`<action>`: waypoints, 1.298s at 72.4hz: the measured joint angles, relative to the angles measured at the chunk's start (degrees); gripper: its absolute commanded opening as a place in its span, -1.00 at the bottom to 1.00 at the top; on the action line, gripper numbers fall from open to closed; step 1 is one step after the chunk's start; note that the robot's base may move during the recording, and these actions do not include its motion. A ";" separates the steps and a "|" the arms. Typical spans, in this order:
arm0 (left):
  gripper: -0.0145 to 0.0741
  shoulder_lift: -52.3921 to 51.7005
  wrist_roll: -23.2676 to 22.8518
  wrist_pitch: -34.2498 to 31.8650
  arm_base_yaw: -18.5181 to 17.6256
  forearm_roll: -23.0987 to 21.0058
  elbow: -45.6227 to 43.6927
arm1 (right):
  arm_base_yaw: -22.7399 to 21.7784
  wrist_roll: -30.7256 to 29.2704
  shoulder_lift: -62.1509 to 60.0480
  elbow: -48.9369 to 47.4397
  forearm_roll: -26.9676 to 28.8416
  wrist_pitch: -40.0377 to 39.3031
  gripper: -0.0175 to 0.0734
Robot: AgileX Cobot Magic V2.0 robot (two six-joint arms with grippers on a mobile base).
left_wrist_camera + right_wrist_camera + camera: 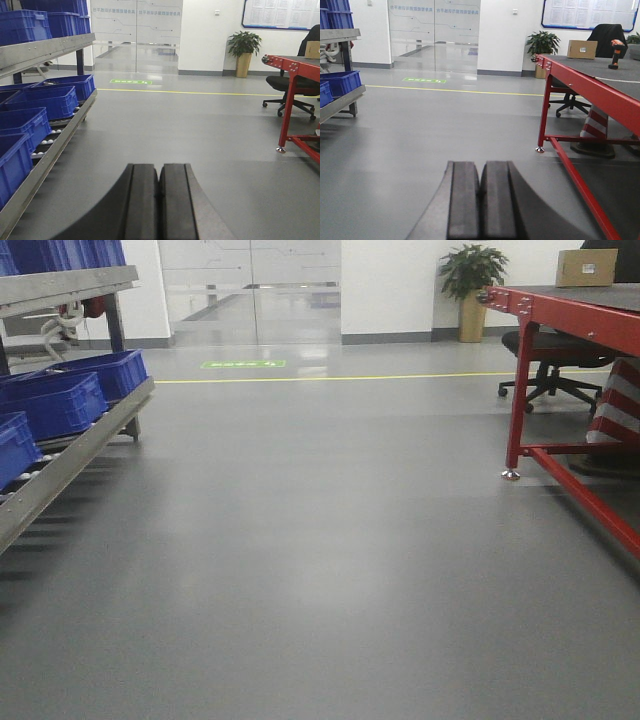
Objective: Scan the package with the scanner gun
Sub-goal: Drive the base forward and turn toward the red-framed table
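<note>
The package (582,49), a plain brown cardboard box with a small white label, stands at the far end of the red table (600,90); the front view has the box (586,267) at top right, and the left wrist view catches only its edge (313,49). The scanner gun (616,53), orange-red head on a black handle, stands upright on the table to the right of the box. My left gripper (159,172) and right gripper (480,170) are both shut with nothing between the pads, held over the grey floor, far from the table top.
A metal roller rack (70,455) with several blue bins (58,405) lines the left side. A black office chair (545,365) and a red-and-white striped cone (597,125) sit under the red table. A potted plant (472,285) and glass doors (250,290) are at the back.
</note>
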 measured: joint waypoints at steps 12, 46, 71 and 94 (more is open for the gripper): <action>-0.92 0.00 0.00 0.00 0.00 0.00 0.00 | 0.00 0.00 0.00 0.00 0.00 0.00 -0.98; -0.92 0.00 0.00 0.00 0.00 0.00 0.00 | 0.00 0.00 0.00 0.00 0.00 0.00 -0.98; -0.92 0.00 0.00 0.00 0.00 0.00 0.00 | 0.00 0.00 0.00 0.00 0.00 0.00 -0.98; -0.92 0.00 0.00 0.00 0.00 0.00 0.00 | 0.00 0.00 0.00 0.00 0.00 0.00 -0.98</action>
